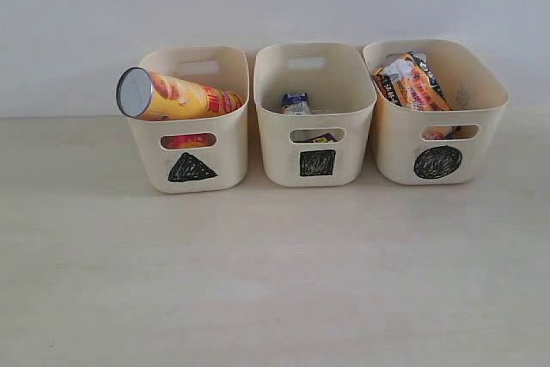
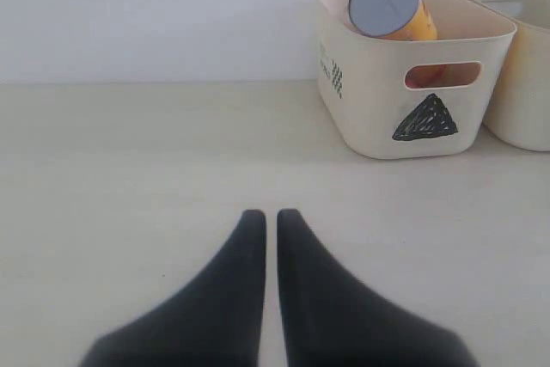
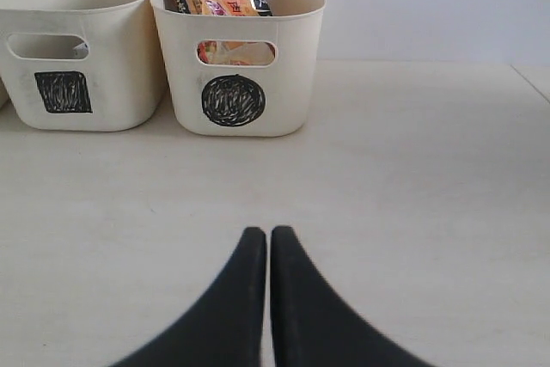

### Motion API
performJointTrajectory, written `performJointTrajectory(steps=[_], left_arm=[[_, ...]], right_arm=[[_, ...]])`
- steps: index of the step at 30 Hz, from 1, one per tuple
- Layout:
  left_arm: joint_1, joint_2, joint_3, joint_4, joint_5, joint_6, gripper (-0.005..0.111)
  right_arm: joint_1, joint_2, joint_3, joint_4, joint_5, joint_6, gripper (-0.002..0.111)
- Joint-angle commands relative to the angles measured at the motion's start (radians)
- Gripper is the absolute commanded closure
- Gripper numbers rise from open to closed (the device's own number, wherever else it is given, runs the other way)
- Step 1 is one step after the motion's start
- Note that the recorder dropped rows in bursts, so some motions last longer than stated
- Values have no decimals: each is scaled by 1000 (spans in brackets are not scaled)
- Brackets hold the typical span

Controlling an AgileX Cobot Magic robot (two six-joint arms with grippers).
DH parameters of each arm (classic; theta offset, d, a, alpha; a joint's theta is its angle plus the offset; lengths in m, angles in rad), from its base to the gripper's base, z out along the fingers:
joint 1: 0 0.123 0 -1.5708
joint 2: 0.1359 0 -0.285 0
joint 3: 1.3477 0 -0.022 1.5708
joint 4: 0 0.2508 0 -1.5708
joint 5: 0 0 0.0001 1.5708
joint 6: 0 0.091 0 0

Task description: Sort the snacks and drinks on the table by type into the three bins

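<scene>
Beside the square bin [image 1: 275, 156], on my left arm's side, the triangle bin [image 1: 228, 152] holds the yellow chip tube [image 1: 185, 99]. The tube lies tilted and is not seated. Its long axis runs away from the square bin, and its grey capped end overhangs the rim farthest from that bin. Inside the square bin are the small blue-white carton [image 1: 296, 103] and, seen through the handle slot, the small purple box [image 1: 320, 137]. On the square bin's other side, the circle bin [image 1: 395, 156] holds the orange-white noodle bag [image 1: 414, 85]. No item shows on the table [image 1: 275, 281].

Left gripper [image 2: 268, 214]: fingers drawn together to a thin gap, holding nothing. Right gripper [image 3: 261, 231]: same condition. Both are well short of the bins.

Judgement: sorting appears complete. If a move remains, it is seating the tube, and the left gripper is nearer.

The left wrist view shows the cap end-on. Only the exterior view shows the tube's length, and it shows neither gripper. The right wrist view shows only a sliver of the triangle bin.
</scene>
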Motion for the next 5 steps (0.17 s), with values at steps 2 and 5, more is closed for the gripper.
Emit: performJointTrajectory(steps=[2,5], left_arm=[[4,-3,4,-7,-3,7,102],[4,-3,4,-7,-3,7,102]], right_arm=[[-4,-4,-1,2,-3,-2,108],[-4,-4,-1,2,-3,-2,108]])
